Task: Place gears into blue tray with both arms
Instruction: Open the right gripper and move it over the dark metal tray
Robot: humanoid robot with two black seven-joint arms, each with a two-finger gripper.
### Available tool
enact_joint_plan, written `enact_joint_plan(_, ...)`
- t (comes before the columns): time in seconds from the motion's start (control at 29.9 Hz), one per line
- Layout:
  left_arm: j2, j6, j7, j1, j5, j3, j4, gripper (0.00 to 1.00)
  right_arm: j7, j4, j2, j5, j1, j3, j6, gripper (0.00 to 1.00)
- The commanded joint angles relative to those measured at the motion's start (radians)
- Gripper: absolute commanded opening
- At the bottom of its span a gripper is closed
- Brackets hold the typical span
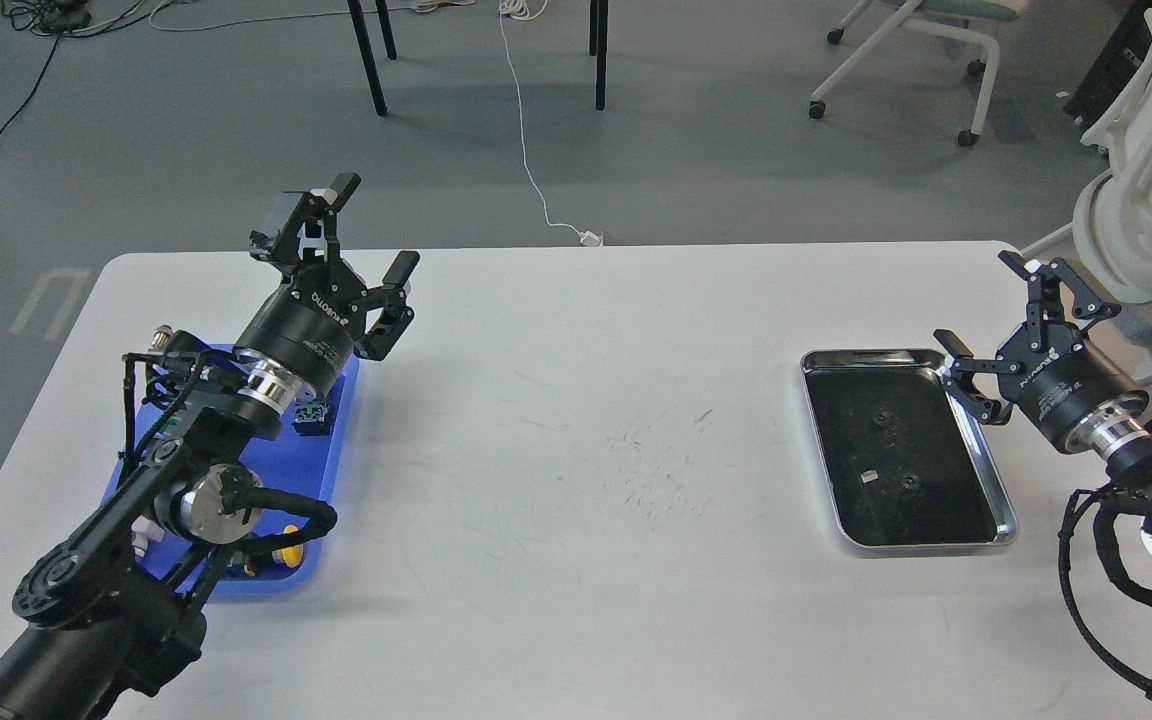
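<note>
The left gripper [373, 232] is held wide open above the blue tray's [341, 440] far end, holding nothing. The right gripper [986, 305] is also spread open, empty, beside the steel tray [1006, 505]. Two gears [877, 419] [906, 483] are seen inside the steel tray.

One camera only, mounted on the robot's head, looked forward and down across the white table [576, 480] from a moderate distance. Both arms entered the frame, from 8 and 4 o'clock. Grey floor [186, 130] and chair legs [368, 55] filled the band toward 12 o'clock.
</note>
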Motion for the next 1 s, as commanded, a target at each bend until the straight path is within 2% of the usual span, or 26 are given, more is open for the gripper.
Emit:
enact_joint_plan(0.0,-0.008,0.003,-0.002,0.007,0.002,0.002,-0.001,0.98,0.000,-0.003,0.010,-0.003,0.000,0.001,0.020,0.99)
enact_joint_plan(0.17,-0.016,0.008,0.006,0.007,0.005,-0.001,-0.001,0.98,0.000,-0.017,0.011,-0.006,0.004,0.011,0.066,0.99)
enact_joint_plan(0.23,-0.017,0.014,-0.003,0.005,0.004,-0.006,0.004,0.98,0.000,-0.017,0.010,-0.008,0.011,0.008,0.069,0.99)
enact_joint_plan(0.5,0.004,0.077,0.000,0.005,-0.010,-0.007,0.016,0.98,0.000,-0.017,0.010,-0.081,0.014,0.008,0.069,0.99)
enact_joint_plan(0.64,0.000,0.080,-0.031,0.013,0.004,-0.004,0.019,0.98,0.000,-0.015,0.010,-0.106,0.017,0.008,0.069,0.99)
enact_joint_plan(0.7,-0.002,0.080,-0.069,0.025,0.005,0.006,0.020,0.98,0.000,-0.006,0.007,-0.175,0.021,0.008,0.071,0.99)
enact_joint_plan(0.87,0.003,0.074,-0.082,0.045,0.007,0.007,0.008,0.98,0.000,0.020,-0.032,-0.418,0.046,0.008,0.075,0.99)
enact_joint_plan(0.97,0.007,0.069,-0.094,0.050,0.007,0.008,0.005,0.98,0.000,0.069,-0.116,-0.625,0.092,0.002,0.075,0.99)
